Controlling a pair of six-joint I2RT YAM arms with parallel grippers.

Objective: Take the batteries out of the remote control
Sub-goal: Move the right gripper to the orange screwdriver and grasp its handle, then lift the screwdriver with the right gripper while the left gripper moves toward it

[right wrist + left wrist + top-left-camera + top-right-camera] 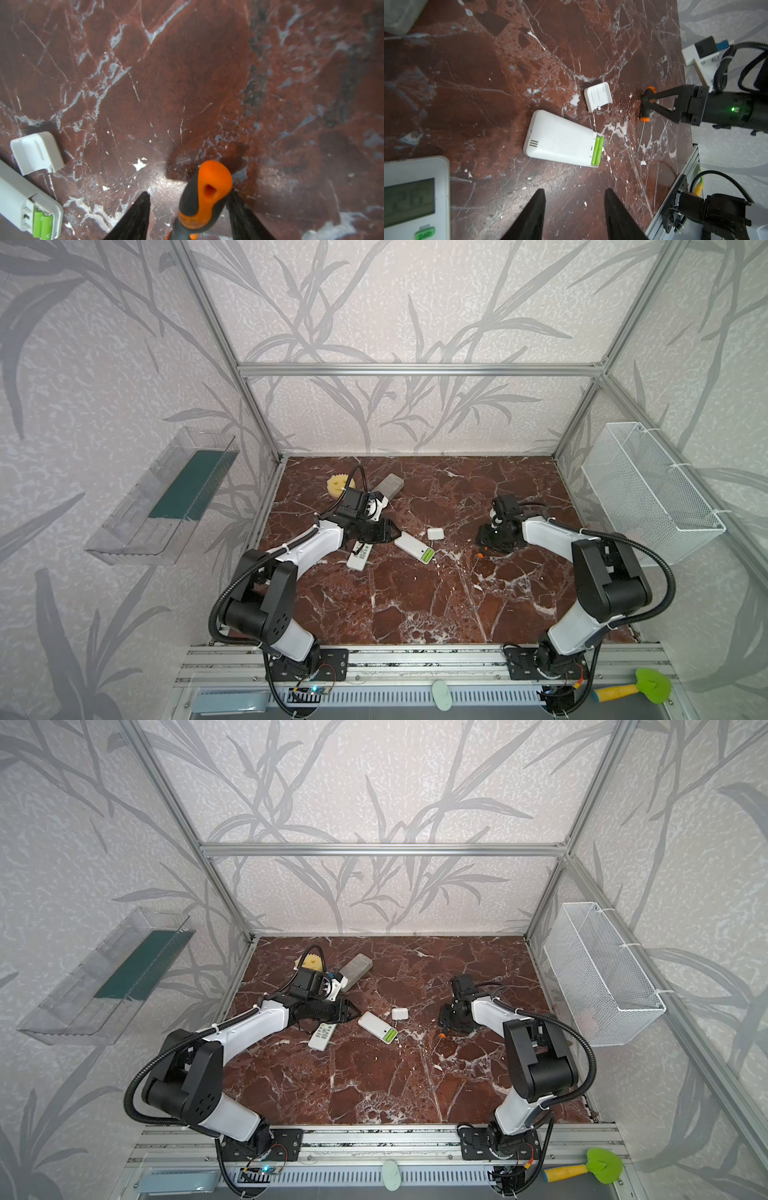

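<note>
The white remote [560, 143] is lying back-up near the middle of the marble table [415, 605]. Its compartment is standing open at one end, and two lime-green batteries [598, 150] are sitting side by side inside it. Both top views are giving only a green patch there; the wrist views are separating the pair.

The detached cover [598, 95] is lying just beside that end, not touching it.

The left gripper [574, 191] is hovering with its fingers spread and nothing between them, near a second remote [415, 197] lying display-up.

The right gripper [188, 194] is straddling the handle of an orange-and-black screwdriver [644, 119]. The left wrist view is showing both fingers at the handle, while the right wrist view is showing a gap on one side (so whether it is truly pinched, I cannot tell).

The top views are showing a grey block [388, 485] and a yellow sponge [336, 485] behind the left arm.
</note>
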